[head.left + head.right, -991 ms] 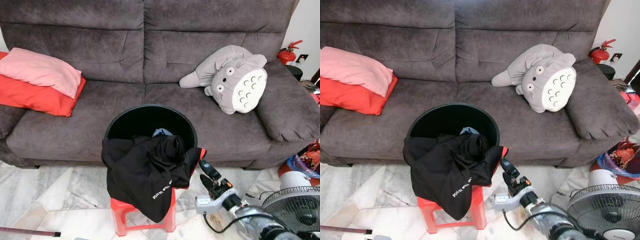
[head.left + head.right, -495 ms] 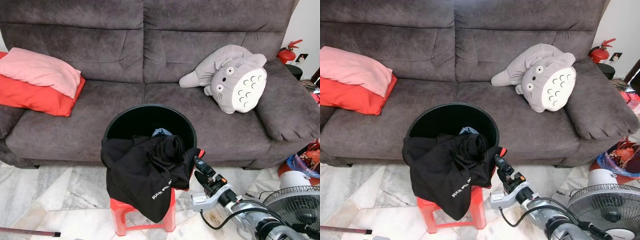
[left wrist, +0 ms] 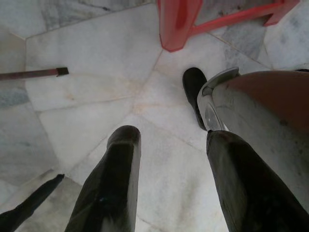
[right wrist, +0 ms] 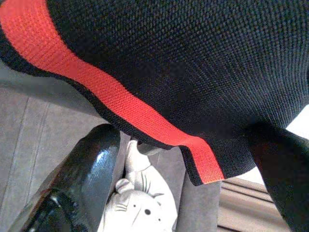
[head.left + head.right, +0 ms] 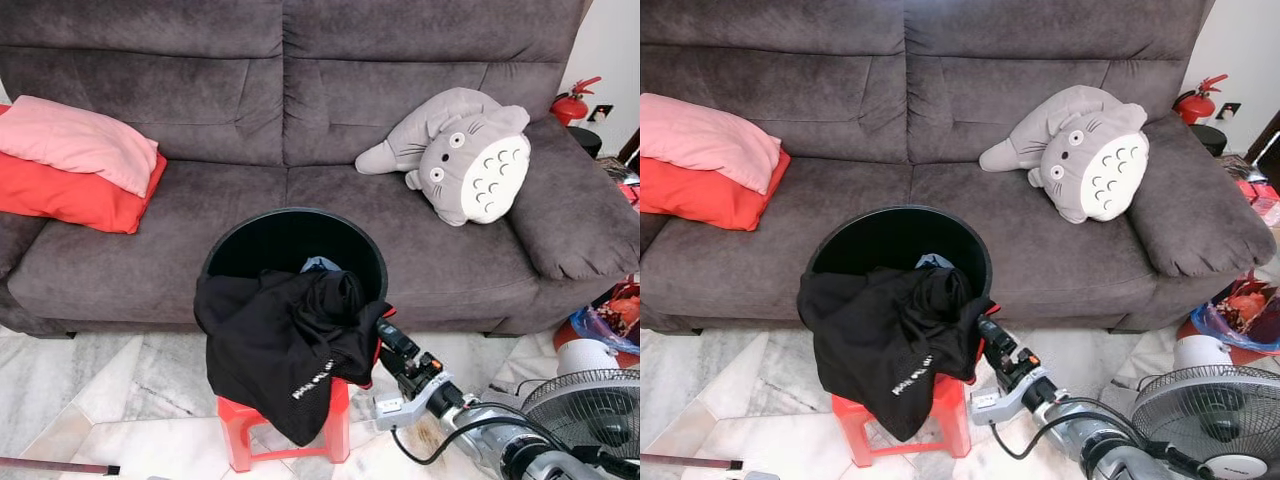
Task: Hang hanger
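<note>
— Since you are steering, what is item one?

— Item one, black garment (image 5: 280, 340): dark knit with a red band along its hem and small white lettering on the hanging flap. It is draped over the front rim of the black bucket (image 5: 290, 213) and falls down the bucket's front. You cannot tell a hanger apart from the cloth; a bit of pale blue shows inside the bucket behind it.

— And your grippers?

— Right gripper (image 5: 385, 328): at the bucket's front right, tips at the garment's red-banded edge. Its fingers (image 4: 82, 179) stand well apart, the hem crossing the gap ahead of them; you cannot tell whether either pad touches cloth. Nothing is clamped. Left gripper (image 3: 169, 140): hangs low, front left of the bucket, fingers spread wide and holding nothing, over the marble floor (image 5: 120, 400).

— Edges and room?

— Red stool (image 5: 240, 440): directly under the bucket. Grey sofa (image 5: 150, 240): just behind the bucket, its seat edge close to the rear rim. Pink pillow (image 5: 75, 140) on red pillow (image 5: 70, 195): behind the bucket, far left. Grey plush (image 5: 465, 155): behind, to the right. Fan (image 5: 590, 420): right of the bucket, beside your right arm. Thin rod (image 5: 55, 463): on the floor, front left. Bare floor lies to the bucket's left and front.
</note>
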`<state>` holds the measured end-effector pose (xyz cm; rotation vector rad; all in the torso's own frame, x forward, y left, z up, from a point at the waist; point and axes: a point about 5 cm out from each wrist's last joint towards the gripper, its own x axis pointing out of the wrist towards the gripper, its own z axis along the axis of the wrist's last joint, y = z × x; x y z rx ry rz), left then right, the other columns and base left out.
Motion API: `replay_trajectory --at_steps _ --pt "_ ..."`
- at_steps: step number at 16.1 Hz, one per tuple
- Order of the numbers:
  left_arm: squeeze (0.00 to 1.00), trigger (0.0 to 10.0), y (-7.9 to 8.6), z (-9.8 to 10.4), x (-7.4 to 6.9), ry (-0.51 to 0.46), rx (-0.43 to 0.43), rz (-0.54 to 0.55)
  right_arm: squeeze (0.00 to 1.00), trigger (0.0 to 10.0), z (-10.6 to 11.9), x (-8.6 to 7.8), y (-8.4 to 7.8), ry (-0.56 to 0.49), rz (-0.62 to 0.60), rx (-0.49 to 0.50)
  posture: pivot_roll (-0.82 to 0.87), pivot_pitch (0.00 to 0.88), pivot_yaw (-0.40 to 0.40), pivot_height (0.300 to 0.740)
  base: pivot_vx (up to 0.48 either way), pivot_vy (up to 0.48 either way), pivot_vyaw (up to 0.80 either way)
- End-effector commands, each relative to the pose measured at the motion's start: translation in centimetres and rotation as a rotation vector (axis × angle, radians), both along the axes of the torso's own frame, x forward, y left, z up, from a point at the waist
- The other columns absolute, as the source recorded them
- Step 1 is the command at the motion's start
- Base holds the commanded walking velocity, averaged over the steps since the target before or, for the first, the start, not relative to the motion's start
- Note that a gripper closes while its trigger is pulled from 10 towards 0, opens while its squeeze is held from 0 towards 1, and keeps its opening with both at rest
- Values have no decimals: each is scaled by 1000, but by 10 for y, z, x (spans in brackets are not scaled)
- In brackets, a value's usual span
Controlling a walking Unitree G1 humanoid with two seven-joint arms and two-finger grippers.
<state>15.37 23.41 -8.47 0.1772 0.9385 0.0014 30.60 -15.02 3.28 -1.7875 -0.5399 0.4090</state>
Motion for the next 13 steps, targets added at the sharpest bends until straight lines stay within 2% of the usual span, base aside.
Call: replay_trajectory --at_steps 1,5,7,9,13 --pt "0 10000 2 -4 -11 32 -5 21 0 10000 4 0 10 -36 50 41 59 179 8 740 0 0 0" --pt "0 10000 -1 -4 -8 22 -9 4 0 10000 -1 -8 9 -72 10 139 51 181 7 740 0 0 0" --pt "0 10000 -7 -4 -6 17 -18 -8 0 10000 -14 -23 9 -45 1 170 42 182 7 740 0 0 0" --pt "0 10000 -9 -5 -6 16 -21 -12 0 10000 -19 -30 9 -41 -1 192 38 181 8 740 0 0 0" --pt "0 10000 -9 -4 -5 11 -21 -21 0 10000 -11 -34 8 -125 51 264 19 178 10 740 0 0 0"
